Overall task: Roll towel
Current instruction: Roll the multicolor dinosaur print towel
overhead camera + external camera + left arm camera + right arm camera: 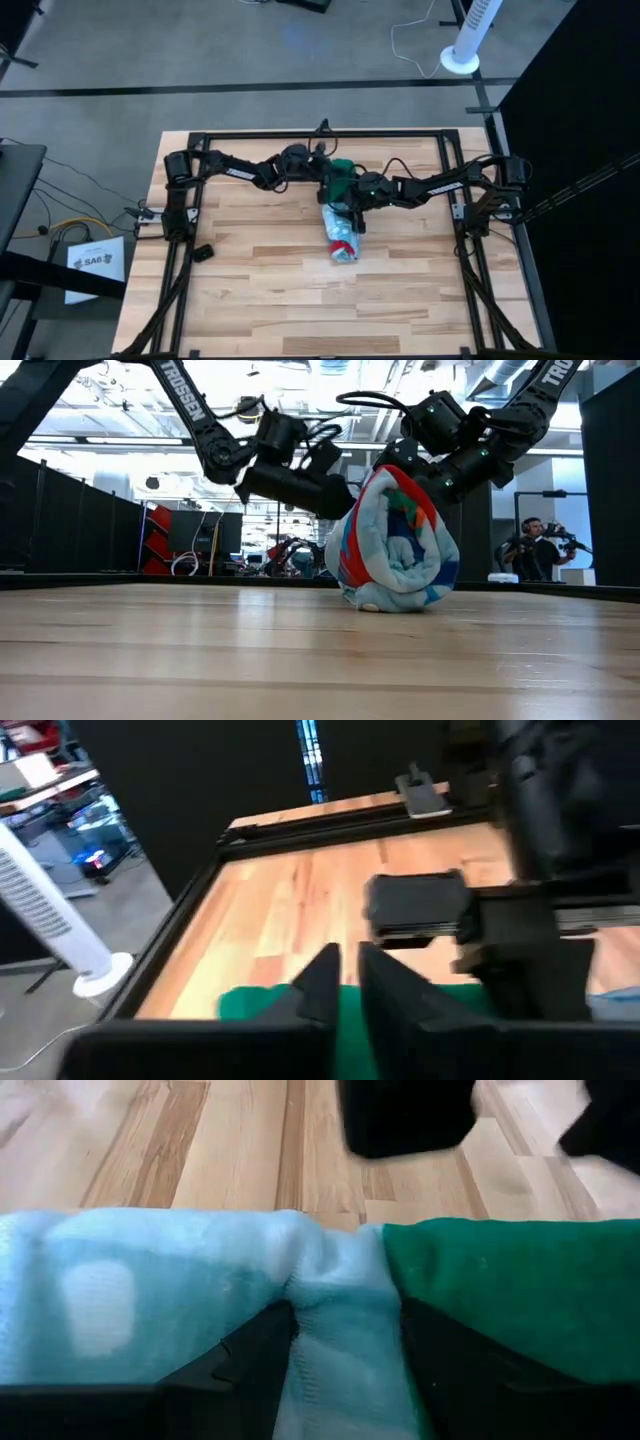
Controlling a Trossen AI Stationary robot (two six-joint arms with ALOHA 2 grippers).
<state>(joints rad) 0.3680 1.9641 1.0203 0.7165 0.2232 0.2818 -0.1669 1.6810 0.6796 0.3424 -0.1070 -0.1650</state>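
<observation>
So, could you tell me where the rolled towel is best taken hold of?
Probably across the middle of the towel, coming from above with a tool spanning its width: it lies as a thick roll on the table, ends showing the spiral, so a mid-body pinch should keep the layers from unwinding.

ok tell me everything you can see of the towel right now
The towel is soft terry-looking cloth, green on one side, light blue with red and white print on the other. It lies as a thick roll near the table's middle, its spiral end facing the low camera. Both grippers meet at its green end: the right gripper pinches a light-blue fold, the left gripper sits over green cloth.
</observation>
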